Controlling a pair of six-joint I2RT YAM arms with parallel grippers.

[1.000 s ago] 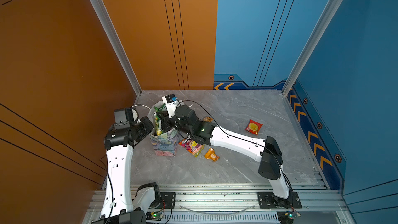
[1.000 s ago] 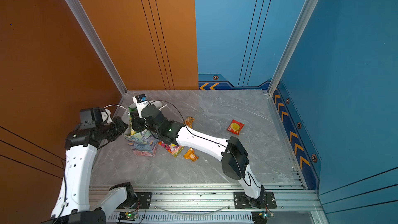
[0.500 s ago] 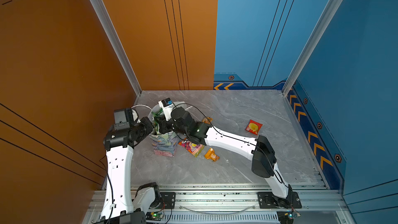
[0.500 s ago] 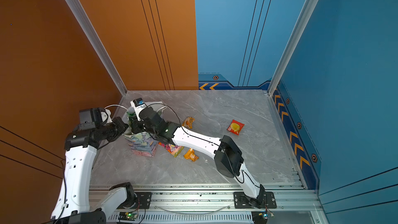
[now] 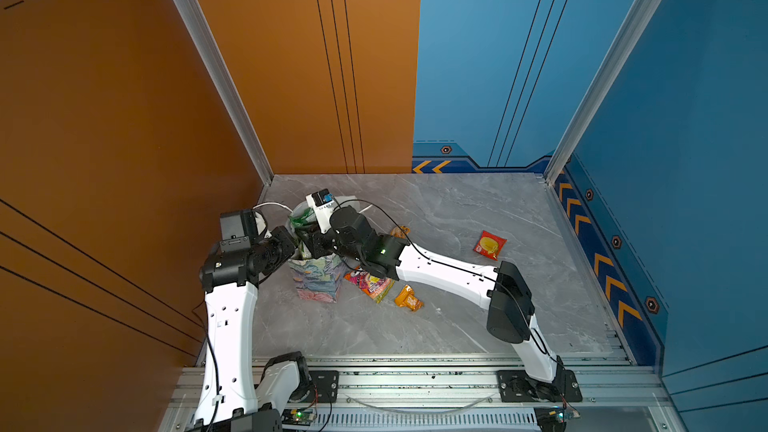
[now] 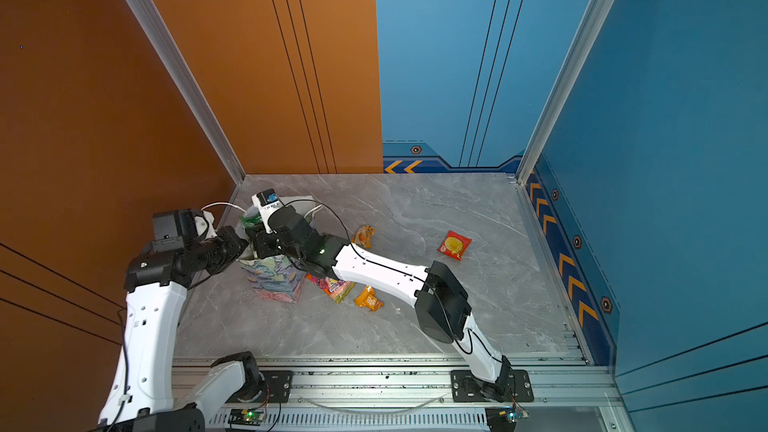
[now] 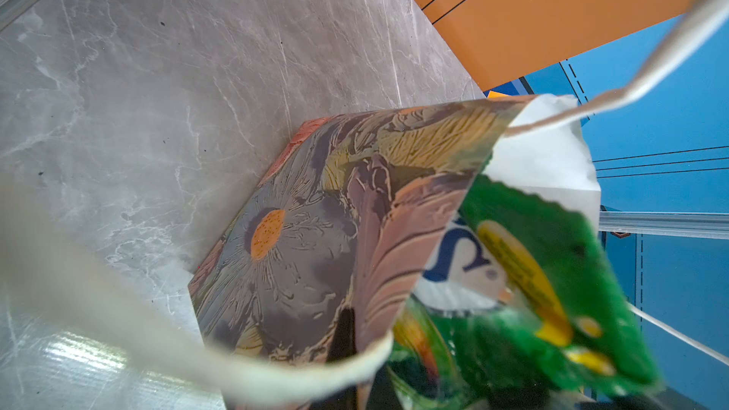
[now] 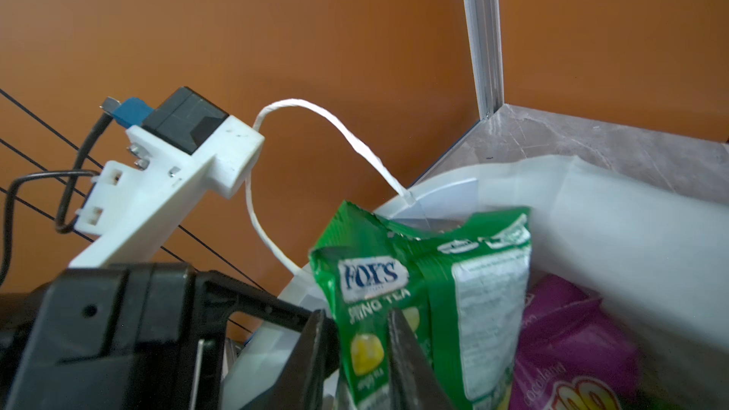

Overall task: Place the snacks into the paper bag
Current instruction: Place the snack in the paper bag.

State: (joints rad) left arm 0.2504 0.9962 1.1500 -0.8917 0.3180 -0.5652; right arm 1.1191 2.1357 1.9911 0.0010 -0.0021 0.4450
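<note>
The right arm (image 5: pixel 440 270) reaches low across the grey table (image 5: pixel 457 326) to the mouth of the paper bag (image 5: pixel 316 280), which stands near the orange wall (image 5: pixel 124 118). The left arm (image 5: pixel 228 313) rises upright and bends over to the bag, with the left gripper (image 5: pixel 293 248) pinched shut on its rim. The right gripper (image 8: pixel 357 321) has its jaws slightly parted around a green packet (image 8: pixel 426 270) marked "FOX'S SPRING TEA" — upright in the bag beside a magenta pouch (image 8: pixel 564 341) — though contact cannot be told, while a red packet (image 5: pixel 489 245), a multicoloured packet (image 5: pixel 370 282) and an orange packet (image 5: pixel 408 297) lie outside on the table.
</note>
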